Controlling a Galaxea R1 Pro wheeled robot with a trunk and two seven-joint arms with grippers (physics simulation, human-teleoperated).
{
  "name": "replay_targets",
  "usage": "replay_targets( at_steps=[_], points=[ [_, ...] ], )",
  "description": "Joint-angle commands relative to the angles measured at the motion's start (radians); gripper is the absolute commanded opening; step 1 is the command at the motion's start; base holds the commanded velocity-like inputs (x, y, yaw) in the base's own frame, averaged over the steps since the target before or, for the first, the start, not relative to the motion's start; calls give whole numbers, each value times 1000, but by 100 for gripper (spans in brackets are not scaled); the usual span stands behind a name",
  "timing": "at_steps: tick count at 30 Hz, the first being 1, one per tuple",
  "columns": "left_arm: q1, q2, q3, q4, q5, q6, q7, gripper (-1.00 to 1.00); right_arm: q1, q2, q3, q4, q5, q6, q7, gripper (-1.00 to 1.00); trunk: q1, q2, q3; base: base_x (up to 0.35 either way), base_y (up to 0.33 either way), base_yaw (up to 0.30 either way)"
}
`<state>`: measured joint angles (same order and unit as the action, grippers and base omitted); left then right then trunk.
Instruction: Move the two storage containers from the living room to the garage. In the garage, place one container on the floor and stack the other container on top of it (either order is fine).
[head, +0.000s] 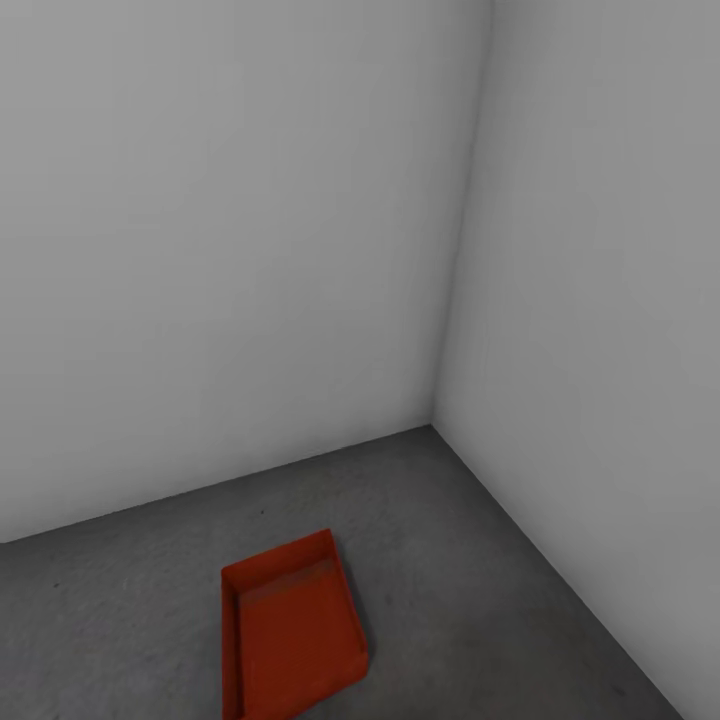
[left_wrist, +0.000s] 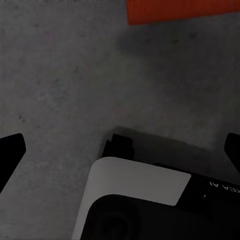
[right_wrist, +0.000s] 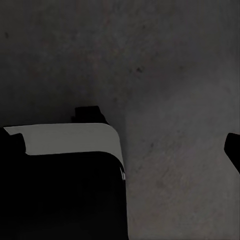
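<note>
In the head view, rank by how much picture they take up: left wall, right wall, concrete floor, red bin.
1. Left wall
2. Right wall and floor: look alike, unsure
3. Storage container, smallest

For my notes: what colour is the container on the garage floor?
Orange-red; the storage container shows best in the head view, on the dark grey floor.

The storage container (head: 292, 635) looks smooth orange-red plastic, the floor (head: 470, 560) matt mottled concrete, the walls (head: 230, 250) plain matt grey.
</note>
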<state>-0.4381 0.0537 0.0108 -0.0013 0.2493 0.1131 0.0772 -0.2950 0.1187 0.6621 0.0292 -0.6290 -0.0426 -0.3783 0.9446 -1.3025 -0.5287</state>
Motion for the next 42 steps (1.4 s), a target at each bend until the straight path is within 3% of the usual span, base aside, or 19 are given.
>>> replay_targets(
  at_steps=[1, 3, 20, 42],
  points=[
    [-1, 0, 1, 0, 5, 3, 2, 100, -1, 1, 8, 3, -9, -4, 0, 100, 0, -1, -1, 0, 0, 0],
    [-12, -1, 6, 0, 13, 11, 6, 100, -11, 11, 17, 3, -15, -2, -5, 100, 0, -1, -1, 0, 0, 0],
    [-13, -2, 6, 1, 11, 23, 7, 100, -9, 8, 18, 2, -14, -2, -6, 100, 0, -1, -1, 0, 0, -13],
    [-13, -3, 5, 1, 5, 21, 7, 100, -9, 9, 17, 3, -18, -5, -5, 100, 0, -1, -1, 0, 0, -239]
  ],
)
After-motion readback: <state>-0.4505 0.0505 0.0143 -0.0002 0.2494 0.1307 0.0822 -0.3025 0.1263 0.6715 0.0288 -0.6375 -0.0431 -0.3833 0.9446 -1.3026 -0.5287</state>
